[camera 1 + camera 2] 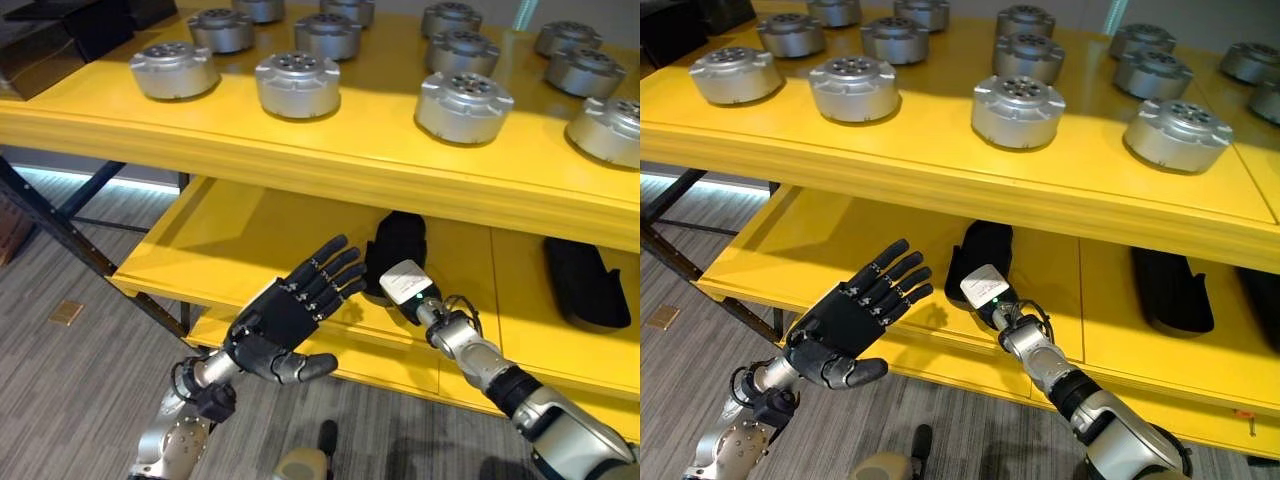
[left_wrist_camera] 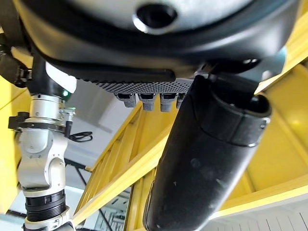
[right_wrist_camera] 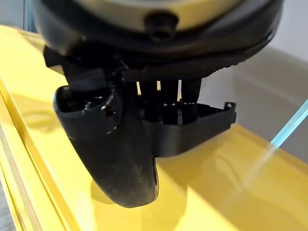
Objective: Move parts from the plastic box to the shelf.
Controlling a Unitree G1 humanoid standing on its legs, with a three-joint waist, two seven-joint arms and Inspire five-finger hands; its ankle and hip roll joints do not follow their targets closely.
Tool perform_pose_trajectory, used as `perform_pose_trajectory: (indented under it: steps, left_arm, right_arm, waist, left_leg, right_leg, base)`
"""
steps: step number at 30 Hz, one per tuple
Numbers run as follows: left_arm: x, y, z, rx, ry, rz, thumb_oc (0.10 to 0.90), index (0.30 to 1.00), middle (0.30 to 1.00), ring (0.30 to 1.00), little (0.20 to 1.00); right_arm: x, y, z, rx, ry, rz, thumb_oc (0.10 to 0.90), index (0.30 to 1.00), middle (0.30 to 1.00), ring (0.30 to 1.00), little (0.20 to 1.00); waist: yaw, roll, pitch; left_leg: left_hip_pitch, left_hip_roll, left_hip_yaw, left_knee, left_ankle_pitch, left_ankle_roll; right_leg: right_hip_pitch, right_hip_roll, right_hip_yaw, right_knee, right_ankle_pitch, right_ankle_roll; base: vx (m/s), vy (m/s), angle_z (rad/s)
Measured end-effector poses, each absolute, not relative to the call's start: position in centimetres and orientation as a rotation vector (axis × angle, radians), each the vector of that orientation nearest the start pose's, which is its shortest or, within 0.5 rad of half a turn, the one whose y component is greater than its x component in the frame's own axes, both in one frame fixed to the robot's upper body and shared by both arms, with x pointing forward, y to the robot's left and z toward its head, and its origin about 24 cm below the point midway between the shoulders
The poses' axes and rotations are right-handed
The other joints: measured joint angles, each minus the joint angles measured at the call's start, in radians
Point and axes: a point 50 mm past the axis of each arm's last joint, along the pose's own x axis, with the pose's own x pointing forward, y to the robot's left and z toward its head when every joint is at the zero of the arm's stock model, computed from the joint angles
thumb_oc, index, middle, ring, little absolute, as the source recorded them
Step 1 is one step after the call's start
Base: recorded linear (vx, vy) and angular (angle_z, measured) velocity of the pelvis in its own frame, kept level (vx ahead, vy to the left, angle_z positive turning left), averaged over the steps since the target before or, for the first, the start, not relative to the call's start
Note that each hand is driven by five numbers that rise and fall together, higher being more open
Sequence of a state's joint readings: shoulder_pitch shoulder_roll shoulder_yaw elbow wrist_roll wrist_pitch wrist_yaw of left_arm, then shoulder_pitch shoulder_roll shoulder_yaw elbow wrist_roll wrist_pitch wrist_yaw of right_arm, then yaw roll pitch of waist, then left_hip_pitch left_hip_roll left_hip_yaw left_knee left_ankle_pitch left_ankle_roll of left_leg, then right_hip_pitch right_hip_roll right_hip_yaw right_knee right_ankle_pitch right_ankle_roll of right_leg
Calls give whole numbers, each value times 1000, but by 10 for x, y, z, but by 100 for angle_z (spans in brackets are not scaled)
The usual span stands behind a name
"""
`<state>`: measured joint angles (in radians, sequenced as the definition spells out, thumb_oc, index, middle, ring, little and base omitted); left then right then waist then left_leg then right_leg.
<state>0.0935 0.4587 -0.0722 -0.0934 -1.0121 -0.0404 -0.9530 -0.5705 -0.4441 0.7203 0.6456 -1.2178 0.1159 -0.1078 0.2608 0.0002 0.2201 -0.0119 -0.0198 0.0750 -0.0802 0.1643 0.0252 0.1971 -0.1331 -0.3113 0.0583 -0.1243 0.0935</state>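
L robot hand (image 1: pixel 285 325) hangs in front of lower yellow shelf (image 1: pixel 210 250), palm up, fingers spread, holding nothing. R robot hand (image 1: pixel 397 250) reaches under top shelf (image 1: pixel 380 150) onto lower level; fingers closing on a black tray (image 3: pixel 192 127). Round silver parts (image 1: pixel 297 83) sit in rows on top shelf. Another black tray (image 1: pixel 587 283) far R, lower level.
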Motion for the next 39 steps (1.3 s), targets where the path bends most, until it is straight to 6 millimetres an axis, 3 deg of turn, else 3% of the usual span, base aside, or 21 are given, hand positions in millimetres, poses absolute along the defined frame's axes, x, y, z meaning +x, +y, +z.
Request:
perform_pose_trajectory:
  steps: [21,39]
  left_arm:
    - [211,187,81,-503,-223,-1029,900,1000,1000,1000,1000]
    - [211,187,81,-501,-222,-1028,900,1000,1000,1000,1000]
  right_arm:
    - [334,-167,18,-2006,-70,358,400,300,300,300,300]
    - [321,-209,14,-2076,-64,418,400,300,300,300,300]
  waist:
    - [4,-1,-1]
    - [-16,-8,-14]
  left_leg:
    - [-2,0,1,21,-7,11]
    - [-2,1,6,22,-6,10]
  right_leg:
    - [-2,-5,3,21,0,0]
    - [-7,-6,8,24,-1,1]
  base:
    - [0,0,0]
    - [0,-2,0]
